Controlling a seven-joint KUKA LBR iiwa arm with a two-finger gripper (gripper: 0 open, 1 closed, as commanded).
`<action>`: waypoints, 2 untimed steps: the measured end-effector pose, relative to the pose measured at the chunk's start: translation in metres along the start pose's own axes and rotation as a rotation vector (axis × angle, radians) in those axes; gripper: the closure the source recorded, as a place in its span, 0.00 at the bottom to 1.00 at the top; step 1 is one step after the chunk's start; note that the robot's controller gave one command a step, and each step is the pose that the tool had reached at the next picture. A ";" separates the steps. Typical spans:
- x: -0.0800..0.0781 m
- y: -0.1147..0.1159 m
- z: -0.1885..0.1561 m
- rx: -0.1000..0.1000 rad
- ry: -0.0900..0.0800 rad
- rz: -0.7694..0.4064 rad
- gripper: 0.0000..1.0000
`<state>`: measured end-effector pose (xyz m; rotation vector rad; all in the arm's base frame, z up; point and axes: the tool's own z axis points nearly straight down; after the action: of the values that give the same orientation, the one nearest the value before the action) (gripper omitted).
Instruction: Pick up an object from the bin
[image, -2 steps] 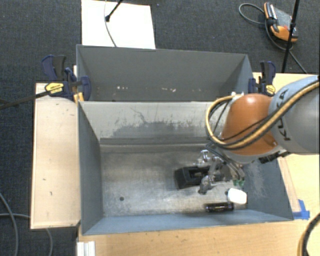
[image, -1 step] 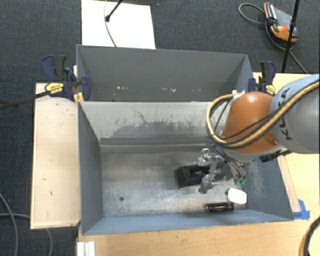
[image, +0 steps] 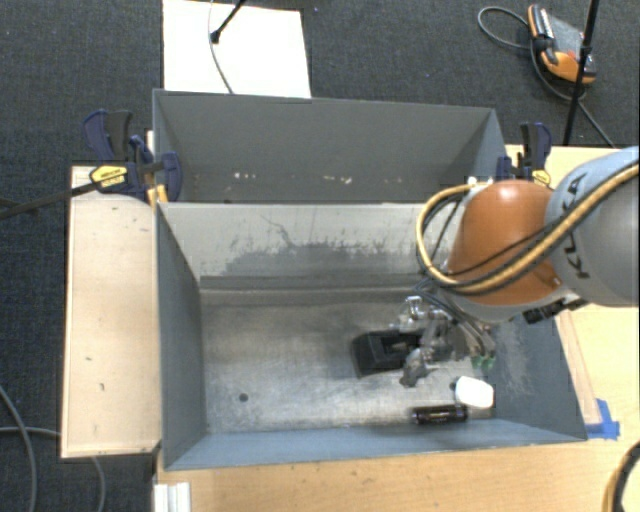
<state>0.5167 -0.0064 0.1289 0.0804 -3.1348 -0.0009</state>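
Robot's claw (image: 420, 360) hangs low in the grey bin (image: 250, 330), touching a black block (image: 378, 352) near the middle. I cannot tell if it is spread or pinching. A white lump (image: 475, 392) and a little dark tube (image: 438, 414) lie near the front.

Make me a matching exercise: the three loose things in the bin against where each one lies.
Things:
1. black block
2. white piece
3. dark tube

Places:
A. lying flat along the bin's near wall, lowest in the view
B. on the floor at the gripper's left side in the view
C. furthest right of the three, just above the tube's right end

Pairs: 1-B, 2-C, 3-A
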 end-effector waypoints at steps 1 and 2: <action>0.001 0.000 -0.017 0.000 0.003 0.000 1.00; 0.000 0.000 -0.033 0.000 -0.002 0.001 1.00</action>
<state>0.5170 -0.0065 0.1623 0.0792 -3.1370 -0.0003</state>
